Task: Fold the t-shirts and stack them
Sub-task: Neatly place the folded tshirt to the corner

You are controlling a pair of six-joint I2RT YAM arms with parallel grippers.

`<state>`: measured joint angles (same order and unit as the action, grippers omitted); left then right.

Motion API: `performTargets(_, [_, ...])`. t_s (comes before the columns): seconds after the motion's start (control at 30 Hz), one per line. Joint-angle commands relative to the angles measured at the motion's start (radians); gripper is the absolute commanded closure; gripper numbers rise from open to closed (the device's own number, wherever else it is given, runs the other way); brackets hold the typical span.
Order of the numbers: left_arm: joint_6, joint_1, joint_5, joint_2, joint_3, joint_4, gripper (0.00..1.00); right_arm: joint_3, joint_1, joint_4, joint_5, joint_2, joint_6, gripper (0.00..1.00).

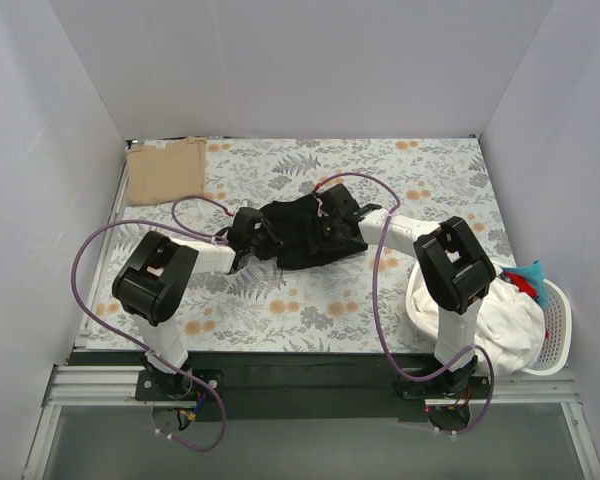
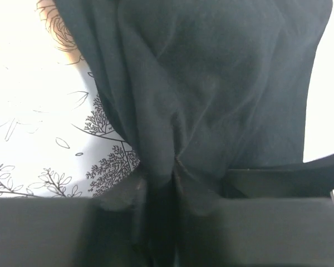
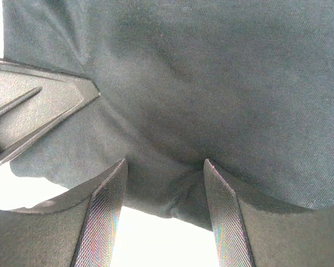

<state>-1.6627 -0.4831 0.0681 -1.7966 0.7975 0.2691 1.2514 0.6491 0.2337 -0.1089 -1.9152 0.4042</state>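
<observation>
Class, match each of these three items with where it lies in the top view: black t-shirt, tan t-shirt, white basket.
Items:
1. black t-shirt
2. tan t-shirt
3. white basket

Places:
A. far left corner of the floral cloth
B. off that cloth's near right corner
C. middle of that cloth

Pairs: 1-C, 2-A, 3-B

The black t-shirt [image 2: 211,83] bunches over the left claw [image 2: 161,186], hiding its fingertips, and runs off the top edge.
</observation>
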Motion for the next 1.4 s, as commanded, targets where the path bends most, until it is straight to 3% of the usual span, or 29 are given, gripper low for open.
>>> performTargets(0.0, [0.037,-0.009,-0.056,-0.030,0.025,-0.111,0.93,-0.032,0.000,-0.017,-0.014,0.016,0.016,0.36])
performTargets(0.03, [0.047,-0.009,-0.056,-0.035,0.032,-0.117,1.00,-0.041,0.000,-0.019,-0.015,0.024,0.018,0.36])
performTargets(0.23, [0.207,-0.009,-0.129,-0.029,0.124,-0.201,1.00,-0.076,0.000,-0.019,-0.021,0.083,0.004,0.35])
performTargets(0.4, [0.507,-0.002,-0.162,-0.043,0.279,-0.381,1.00,-0.127,0.000,0.007,0.030,0.203,-0.019,0.30])
performTargets(0.63, [0.716,0.061,-0.146,-0.107,0.457,-0.557,1.00,-0.193,-0.019,0.047,0.083,0.381,-0.027,0.28])
performTargets(0.9, [0.879,0.093,-0.266,-0.155,0.595,-0.688,1.00,-0.263,-0.062,0.076,0.089,0.551,-0.050,0.28])
performTargets(1.37, [1.017,0.230,-0.367,-0.282,0.925,-0.814,1.00,-0.360,-0.075,0.084,0.097,0.663,-0.064,0.28])
